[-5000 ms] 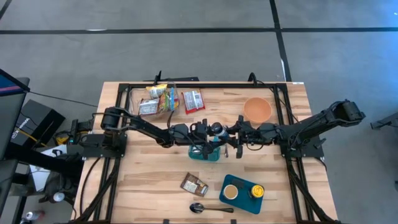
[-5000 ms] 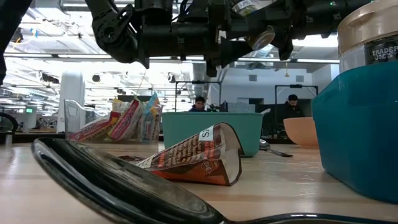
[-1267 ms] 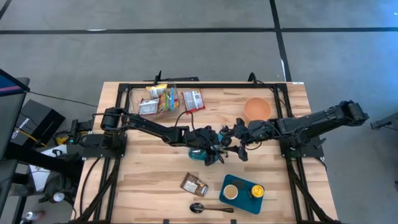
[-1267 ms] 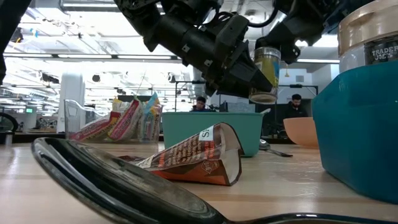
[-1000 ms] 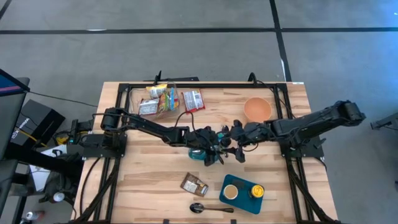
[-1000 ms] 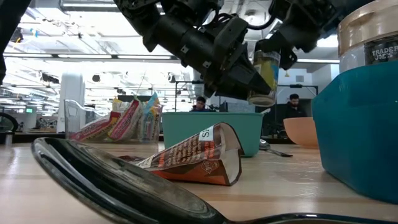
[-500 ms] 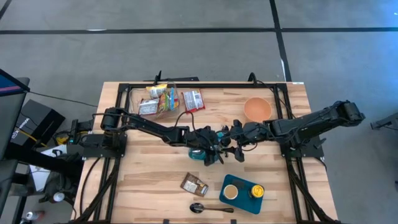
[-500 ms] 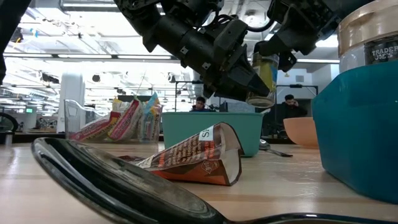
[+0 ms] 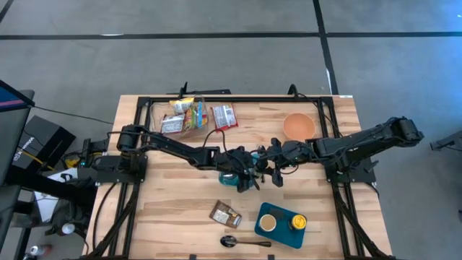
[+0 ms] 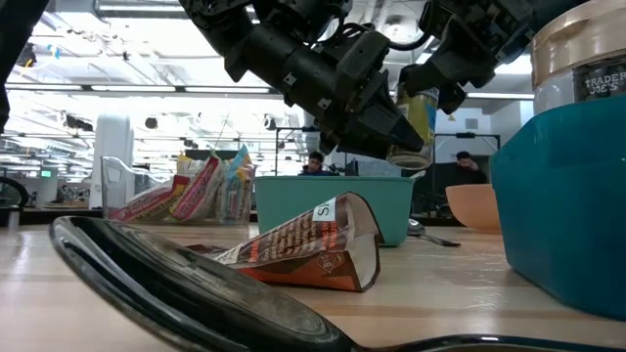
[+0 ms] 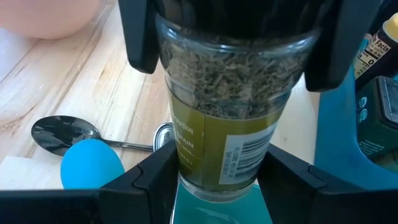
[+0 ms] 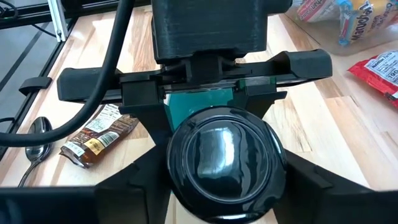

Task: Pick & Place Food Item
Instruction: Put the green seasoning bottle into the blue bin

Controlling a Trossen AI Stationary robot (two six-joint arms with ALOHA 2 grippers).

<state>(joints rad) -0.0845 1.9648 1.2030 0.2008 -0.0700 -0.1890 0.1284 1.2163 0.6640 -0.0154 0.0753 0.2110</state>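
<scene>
A glass spice jar (image 11: 221,112) of dried herbs, with a yellow-green label and a black lid (image 12: 224,155), hangs in the air over the teal bin (image 9: 229,178) at mid-table. My left gripper (image 11: 217,186) comes from the table's left and is shut on the jar's lower part. From the right, my right gripper (image 12: 224,177) straddles the lid end. In the low view the jar (image 10: 417,122) stands tilted, base down, above the bin (image 10: 333,205). My left gripper pinches the jar's lower body (image 11: 186,168) near the base between its two fingers, slanting down from the table's left. The jar is lifted clear, tilted, lid end up. My right gripper has its two fingers (image 11: 140,37) on opposite sides of the jar's top, just below the lid (image 11: 168,43). It slants down from the table's right.
A teal tray (image 9: 283,230) with two lidded jars stands near the front edge, beside a snack bar wrapper (image 9: 225,214) and a spoon (image 9: 234,241). An orange bowl (image 9: 298,127) sits at the back right. A clear bin of snack packs (image 9: 184,115) and a red packet (image 9: 224,117) are at the back left.
My right gripper has moved down, closer over the jar's lid end. The jar and my left gripper have moved down too.
</scene>
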